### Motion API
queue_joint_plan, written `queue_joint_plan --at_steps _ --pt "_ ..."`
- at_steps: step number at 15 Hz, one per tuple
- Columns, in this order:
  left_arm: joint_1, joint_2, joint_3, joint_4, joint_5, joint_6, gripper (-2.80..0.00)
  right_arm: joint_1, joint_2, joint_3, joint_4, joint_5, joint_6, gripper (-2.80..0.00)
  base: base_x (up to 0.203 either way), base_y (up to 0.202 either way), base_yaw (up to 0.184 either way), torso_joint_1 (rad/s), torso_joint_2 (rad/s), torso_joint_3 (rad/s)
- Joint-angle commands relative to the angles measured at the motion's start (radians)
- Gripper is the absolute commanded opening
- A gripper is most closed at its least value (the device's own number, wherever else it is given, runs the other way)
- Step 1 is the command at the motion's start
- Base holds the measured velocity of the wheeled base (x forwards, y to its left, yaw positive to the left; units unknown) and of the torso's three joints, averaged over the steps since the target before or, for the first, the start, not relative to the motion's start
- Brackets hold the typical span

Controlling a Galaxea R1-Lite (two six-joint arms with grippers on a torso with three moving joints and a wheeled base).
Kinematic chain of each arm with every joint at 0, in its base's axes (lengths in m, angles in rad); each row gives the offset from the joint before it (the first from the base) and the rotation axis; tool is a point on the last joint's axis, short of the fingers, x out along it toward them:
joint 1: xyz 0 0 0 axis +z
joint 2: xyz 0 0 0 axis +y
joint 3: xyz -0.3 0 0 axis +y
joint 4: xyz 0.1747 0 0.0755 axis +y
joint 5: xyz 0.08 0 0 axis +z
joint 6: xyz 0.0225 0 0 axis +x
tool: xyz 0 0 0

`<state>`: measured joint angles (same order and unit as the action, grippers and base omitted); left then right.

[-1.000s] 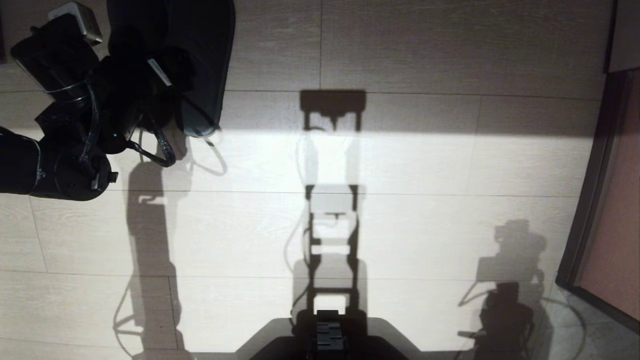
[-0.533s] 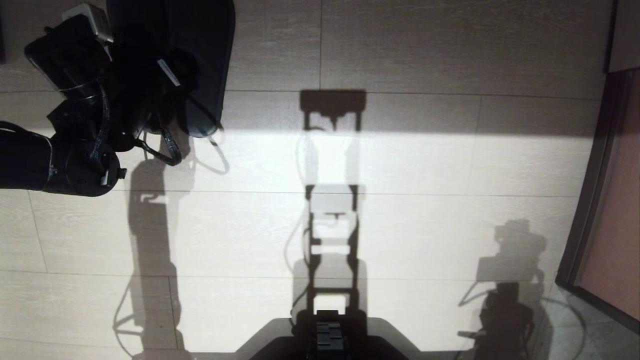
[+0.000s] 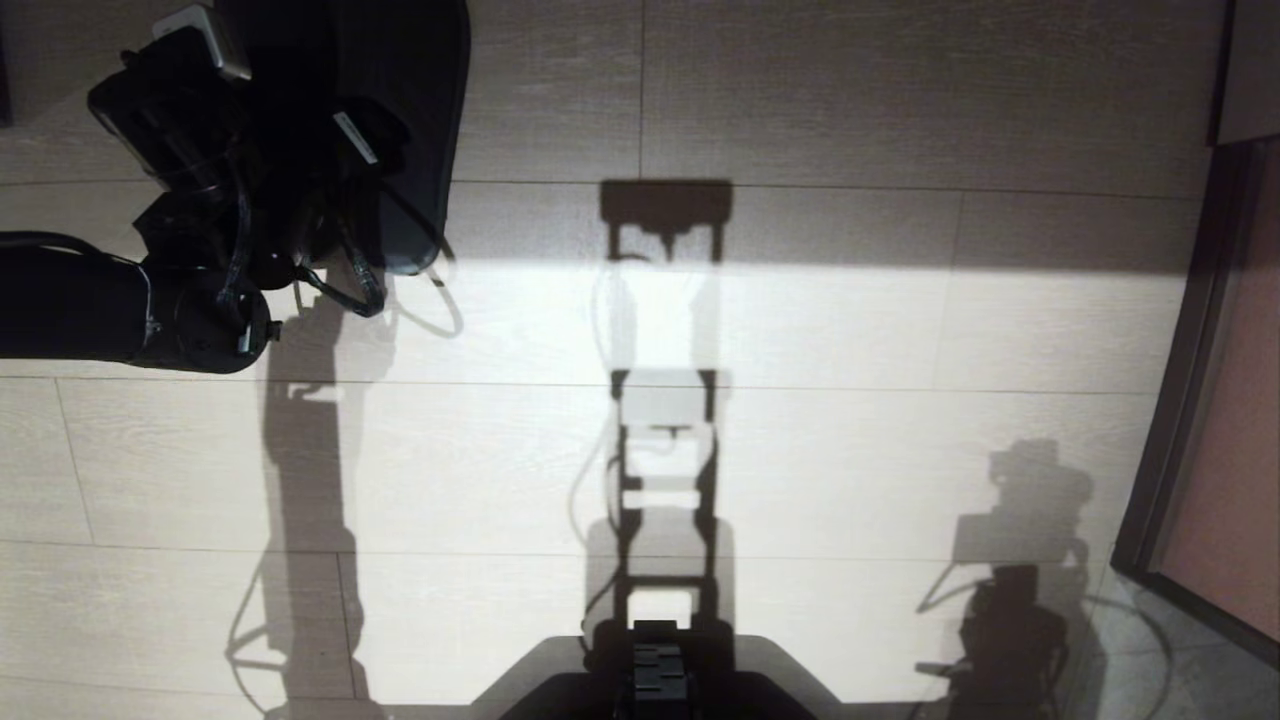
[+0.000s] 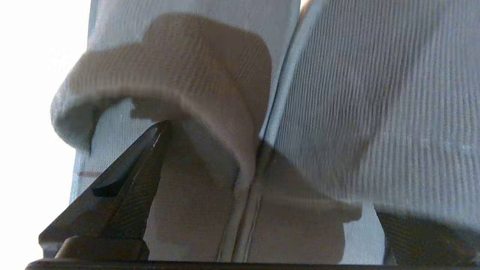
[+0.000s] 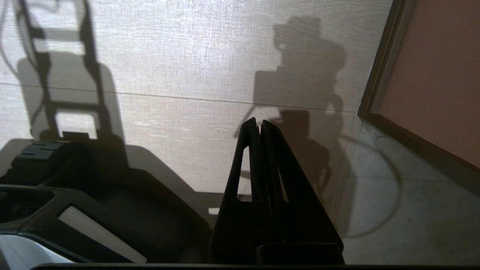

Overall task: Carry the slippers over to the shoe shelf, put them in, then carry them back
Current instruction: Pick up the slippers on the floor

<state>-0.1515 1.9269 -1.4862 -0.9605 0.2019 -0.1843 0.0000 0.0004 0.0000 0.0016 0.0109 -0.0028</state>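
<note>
The slippers (image 3: 415,120) lie side by side on the floor at the far left, dark in the head view. My left arm reaches over them from the left. In the left wrist view the slippers (image 4: 210,112) fill the picture. My left gripper (image 4: 270,170) is open wide and astride the pair's touching inner edges. One finger (image 4: 127,180) points into the mouth of one slipper, and the other finger (image 4: 423,236) reaches into the second slipper. My right gripper (image 5: 258,122) is shut and empty, parked on the right. The shoe shelf is out of view.
Pale wood-look floor (image 3: 850,330) spreads ahead, crossed by the robot's shadows. A dark-framed reddish panel (image 3: 1225,430) stands along the right edge. The robot's base (image 3: 655,680) shows at the bottom middle.
My left arm has pushed further away and a little to the right, deeper over the slippers. The slippers and the right arm have stayed put.
</note>
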Motion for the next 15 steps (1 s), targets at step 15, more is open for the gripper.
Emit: queue_joint_plan --at_steps 15 --pt "0.000 0.084 -0.235 -0.023 0.002 0.006 0.00 0.001 -0.002 0.000 0.000 0.000 0.000 -2.80 0.000 0.000 0.000 0.000 0.00 0.000"
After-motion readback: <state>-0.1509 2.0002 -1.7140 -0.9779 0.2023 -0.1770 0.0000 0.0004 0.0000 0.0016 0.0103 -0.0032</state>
